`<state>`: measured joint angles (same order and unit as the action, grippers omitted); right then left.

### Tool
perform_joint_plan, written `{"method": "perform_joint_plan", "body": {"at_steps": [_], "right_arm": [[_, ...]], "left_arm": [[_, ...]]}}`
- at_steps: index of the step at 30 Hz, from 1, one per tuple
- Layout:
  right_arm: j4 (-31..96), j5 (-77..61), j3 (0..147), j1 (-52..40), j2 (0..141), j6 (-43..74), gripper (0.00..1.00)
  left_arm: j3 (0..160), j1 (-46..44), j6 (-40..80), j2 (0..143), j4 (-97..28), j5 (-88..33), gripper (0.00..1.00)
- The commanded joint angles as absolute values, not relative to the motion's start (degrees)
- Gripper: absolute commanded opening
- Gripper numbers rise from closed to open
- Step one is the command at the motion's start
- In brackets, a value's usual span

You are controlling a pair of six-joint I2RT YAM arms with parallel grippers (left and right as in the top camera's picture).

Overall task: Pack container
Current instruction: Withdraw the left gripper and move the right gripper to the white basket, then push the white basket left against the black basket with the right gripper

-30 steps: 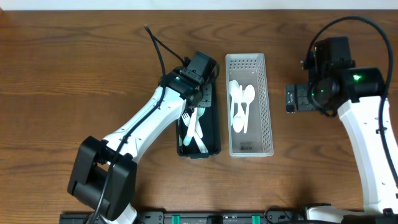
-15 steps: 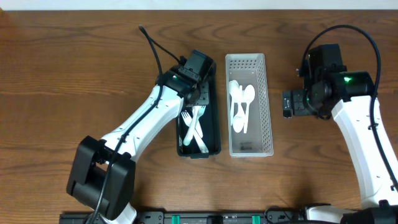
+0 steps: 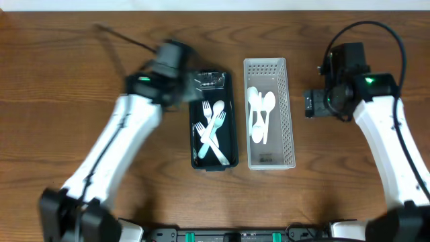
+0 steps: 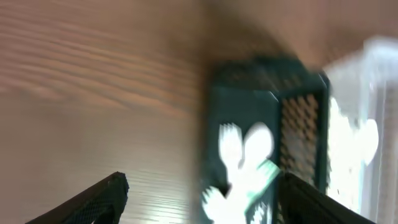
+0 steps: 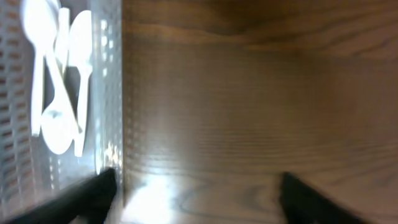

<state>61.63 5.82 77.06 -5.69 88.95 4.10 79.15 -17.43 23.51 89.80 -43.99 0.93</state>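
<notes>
Both my grippers are spread wide, holding nothing.
My left gripper (image 3: 176, 85) hangs at the left edge of the dark tray (image 3: 233, 134) of white forks (image 3: 212, 131); my right gripper (image 3: 310, 105) sits just right of the white basket (image 3: 289, 128) of spoons (image 3: 261, 111).

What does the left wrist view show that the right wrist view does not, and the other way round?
Only the left wrist view shows the dark basket with the white forks lying in it, though all of this is blurred. Only the right wrist view shows little of its own: the perforated side wall of the white basket close up. Both views show the white basket, the white spoons inside it, and bare wood of the table.
</notes>
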Motion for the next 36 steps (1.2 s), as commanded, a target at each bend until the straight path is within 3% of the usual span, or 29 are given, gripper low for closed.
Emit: {"method": "perform_joint_plan", "body": {"at_steps": [1, 2, 5, 11, 36], "right_arm": [[59.37, 5.56, 76.79, -5.26, 94.02, 6.44, 0.47], [58.52, 5.54, 76.79, -5.26, 95.13, 7.05, 0.43], [55.55, 4.64, 76.79, -5.28, 98.61, 7.25, 0.41], [51.16, -2.04, 76.79, -5.32, 104.81, 7.22, 0.16], [49.04, -26.63, 76.79, -5.32, 109.95, -3.99, 0.15]], "left_arm": [[80.27, -10.44, 22.55, 87.83, -46.24, 2.13, 0.8], [80.27, -8.62, 22.55, 87.83, -46.85, 2.09, 0.81], [80.12, -3.68, 22.52, 88.16, -48.9, 2.09, 0.84], [80.05, 2.9, 22.55, 89.47, -52.18, 1.91, 0.84], [80.05, 5.45, 22.52, 90.02, -53.15, 1.91, 0.87]]}}
